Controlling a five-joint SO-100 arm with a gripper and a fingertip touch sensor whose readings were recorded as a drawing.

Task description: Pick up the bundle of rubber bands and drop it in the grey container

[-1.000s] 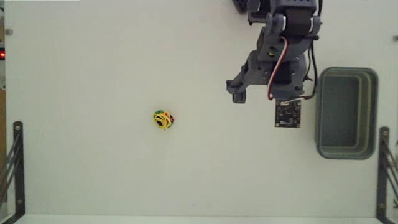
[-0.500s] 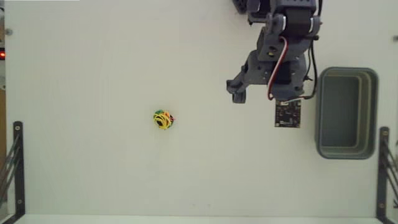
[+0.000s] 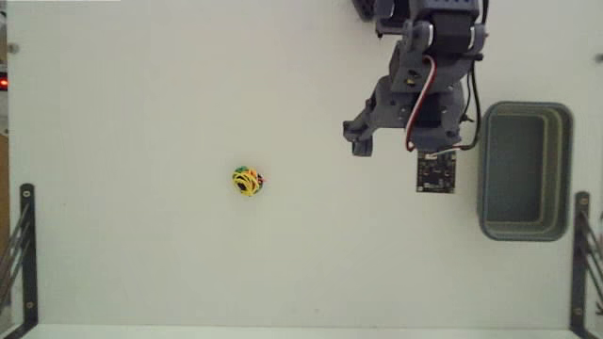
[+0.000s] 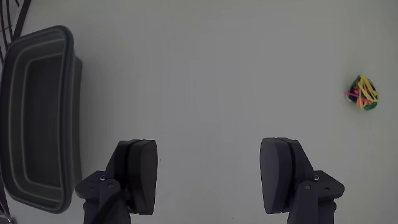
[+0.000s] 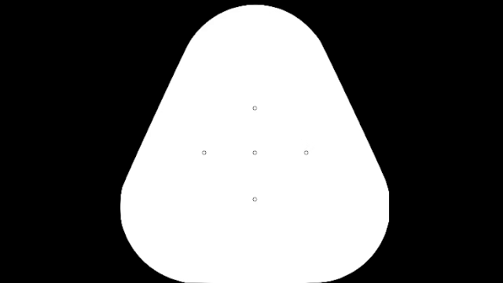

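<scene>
The bundle of rubber bands (image 3: 248, 181) is a small, mostly yellow ball with green and red, lying alone on the white table left of centre in the fixed view. In the wrist view the bundle (image 4: 362, 93) sits far right. The grey container (image 3: 485, 169) stands at the right edge of the fixed view; in the wrist view the container (image 4: 69, 112) is at the left and looks empty. My gripper (image 3: 407, 149) hangs between the two, nearer the container. In the wrist view the gripper (image 4: 209, 171) is open, its dark fingers (image 4: 140, 171) wide apart over bare table.
Black metal brackets stand at the table's lower left (image 3: 24, 254) and lower right (image 3: 584, 254) corners. The arm's base (image 3: 424, 14) occupies the top right. A small red light (image 3: 3, 83) glows at the left edge.
</scene>
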